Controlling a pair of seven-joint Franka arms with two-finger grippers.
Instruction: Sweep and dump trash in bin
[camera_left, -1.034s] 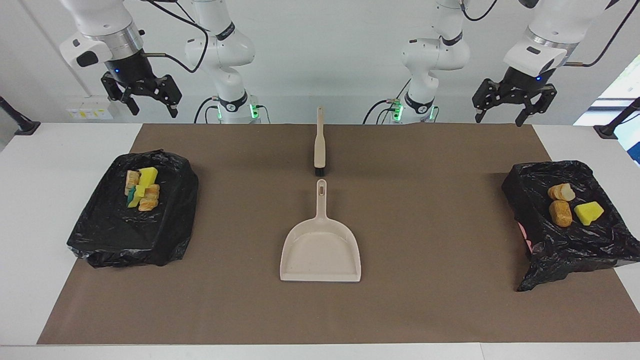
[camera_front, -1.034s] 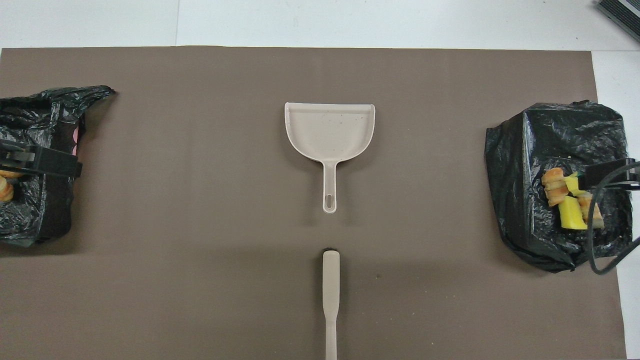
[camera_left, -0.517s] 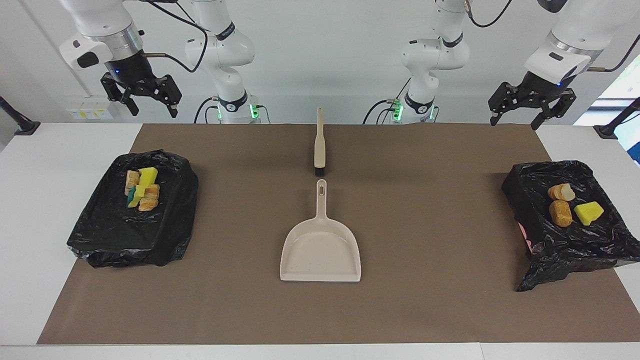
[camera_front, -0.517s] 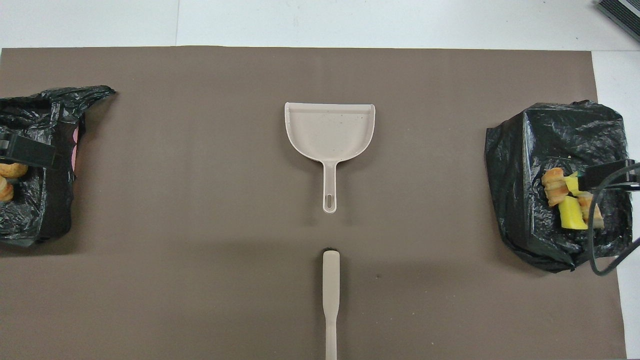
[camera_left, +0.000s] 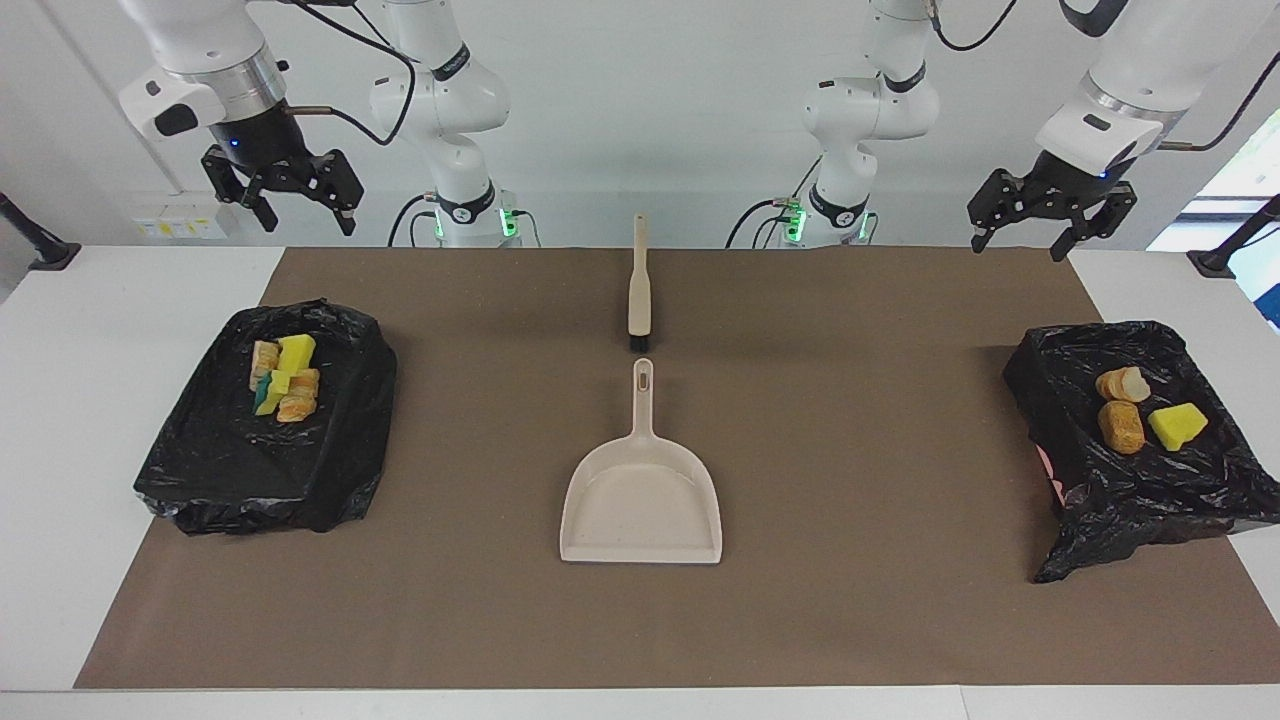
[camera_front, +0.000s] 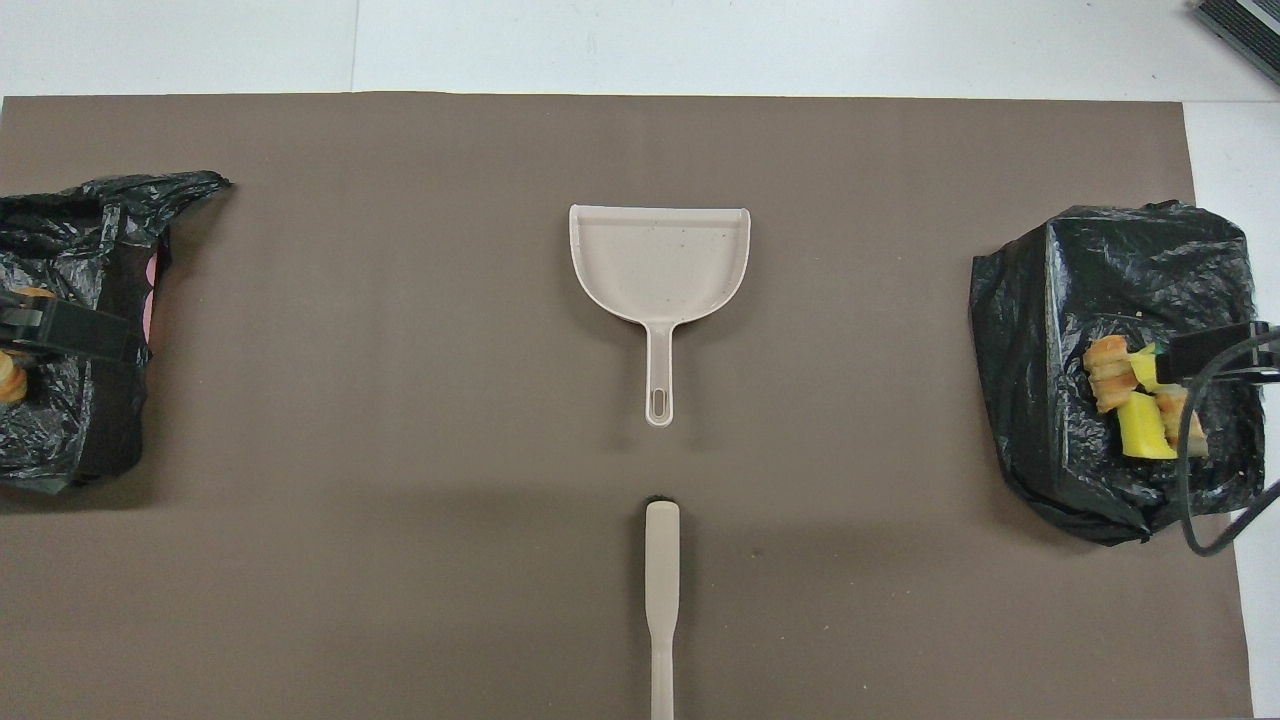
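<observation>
You are looking at finished state, I judge: trash (camera_left: 285, 378) lying in bins (camera_left: 340, 470), well apart from dustpan (camera_left: 640, 500). Left gripper (camera_left: 1036, 218), right gripper (camera_left: 291, 192) hanging open, empty. Nothing remaining; parking arms.

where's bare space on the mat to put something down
Two wide bare patches of brown mat: one between the dustpan and the black-bagged bin at the right arm's end, one between the dustpan and the bin at the left arm's end. The middle is tight: the brush lies just short of the dustpan's handle. A few pieces of trash lie in each bin.
</observation>
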